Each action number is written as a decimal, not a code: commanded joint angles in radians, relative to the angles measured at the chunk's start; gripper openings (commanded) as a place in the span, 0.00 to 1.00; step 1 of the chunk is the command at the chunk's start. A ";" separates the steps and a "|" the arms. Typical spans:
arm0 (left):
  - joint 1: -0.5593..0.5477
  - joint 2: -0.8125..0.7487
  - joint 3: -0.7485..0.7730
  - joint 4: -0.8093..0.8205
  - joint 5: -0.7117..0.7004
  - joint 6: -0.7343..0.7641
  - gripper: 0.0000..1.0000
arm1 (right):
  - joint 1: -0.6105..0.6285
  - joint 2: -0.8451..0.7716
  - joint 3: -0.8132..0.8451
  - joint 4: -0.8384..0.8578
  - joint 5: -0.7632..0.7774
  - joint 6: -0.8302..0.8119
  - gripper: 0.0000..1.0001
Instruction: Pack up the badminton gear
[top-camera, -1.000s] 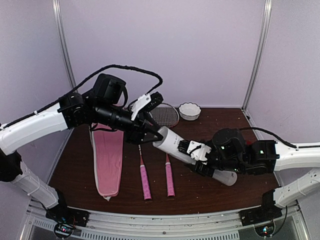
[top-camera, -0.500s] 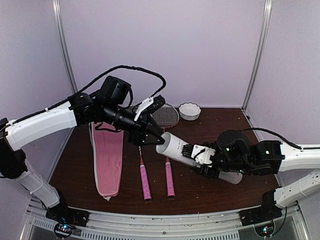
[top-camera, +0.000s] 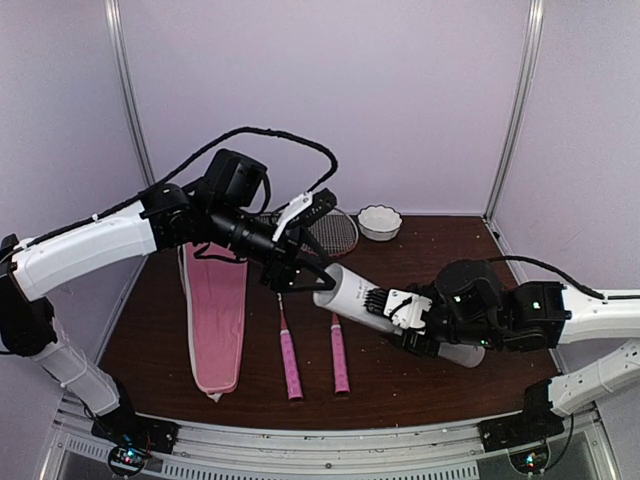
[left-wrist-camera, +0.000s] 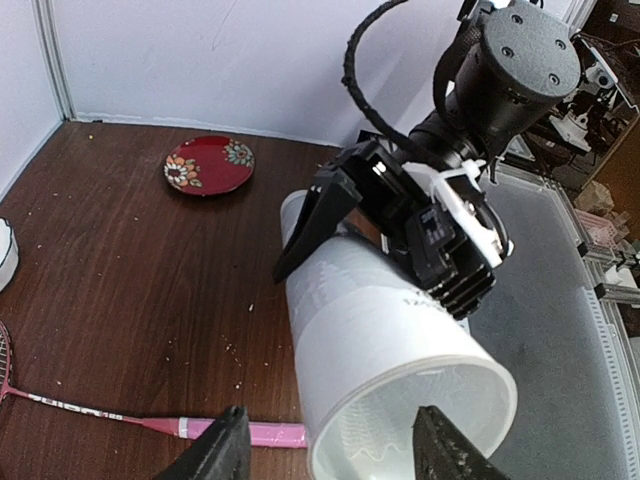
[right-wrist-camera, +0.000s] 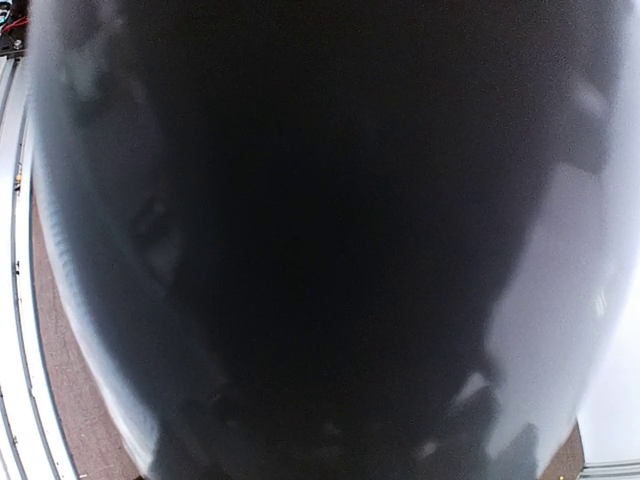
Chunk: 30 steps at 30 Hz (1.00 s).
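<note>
My right gripper (top-camera: 388, 305) is shut on the long white tube (top-camera: 346, 288) and holds it tilted above the table, open end toward the left. In the left wrist view the tube (left-wrist-camera: 385, 340) faces the camera, and a wavy white feather edge shows inside its mouth. My left gripper (top-camera: 303, 271) is open and empty just in front of that mouth, one finger before the opening and the other outside its left rim. Two rackets with pink handles (top-camera: 290, 365) (top-camera: 340, 362) lie below. The pink cover (top-camera: 217, 310) lies at the left. The tube fills the right wrist view (right-wrist-camera: 320, 240).
A small white scalloped bowl (top-camera: 380, 221) stands at the back by the racket heads (top-camera: 332, 233). A red patterned dish (left-wrist-camera: 208, 165) lies on the brown table near the far wall in the left wrist view. White walls close the back and sides.
My right arm has shifted the tube slightly right. My left gripper has stayed at the tube's mouth, with its arm swung a little to the right.
</note>
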 joint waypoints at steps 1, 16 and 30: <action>0.001 -0.018 -0.031 0.065 -0.064 -0.017 0.61 | 0.018 0.005 0.065 0.215 -0.030 0.037 0.20; 0.210 -0.268 -0.126 0.165 -0.383 -0.192 0.92 | -0.240 0.105 0.142 0.099 -0.189 0.409 0.22; 0.239 -0.307 -0.256 0.228 -0.465 -0.280 0.98 | -0.690 0.430 0.303 -0.121 -0.419 0.687 0.32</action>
